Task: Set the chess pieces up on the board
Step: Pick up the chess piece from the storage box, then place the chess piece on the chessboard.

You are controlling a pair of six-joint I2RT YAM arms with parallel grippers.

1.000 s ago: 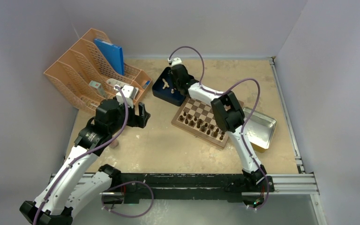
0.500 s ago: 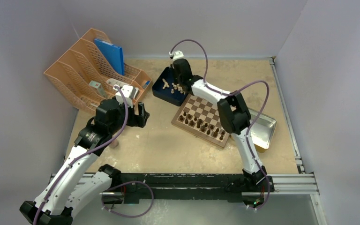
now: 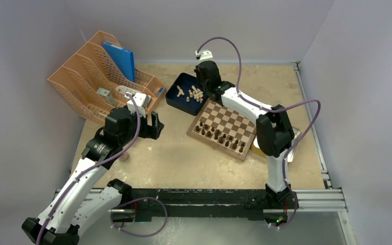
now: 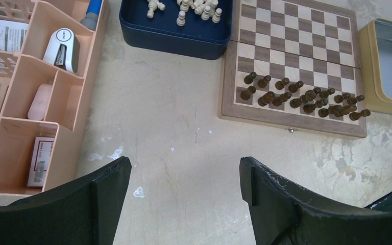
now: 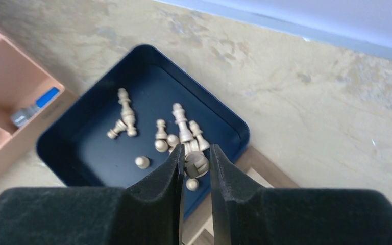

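Right wrist view: right gripper [image 5: 196, 153] pinches a cream piece [image 5: 196, 164] by its head, over the tray [image 5: 87, 148]; other pieces [image 5: 182, 122] lie inside; so slim a grip may slip before the board [image 4: 296, 46]; left gripper [image 4: 184, 166] gapes, empty.

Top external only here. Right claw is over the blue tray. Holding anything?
Observer: Yes. Right wrist shows the right claw shut on a cream piece, its round notched top showing between the fingers.
Operator: Right arm hides the board's far rows. Any cream there?
Observer: No. In left wrist, the far squares of the board that are in view are bare; only dark pieces stand on the near rows.
Operator: Left claw?
Observer: Left claw open, nothing between its fingers, over the table.
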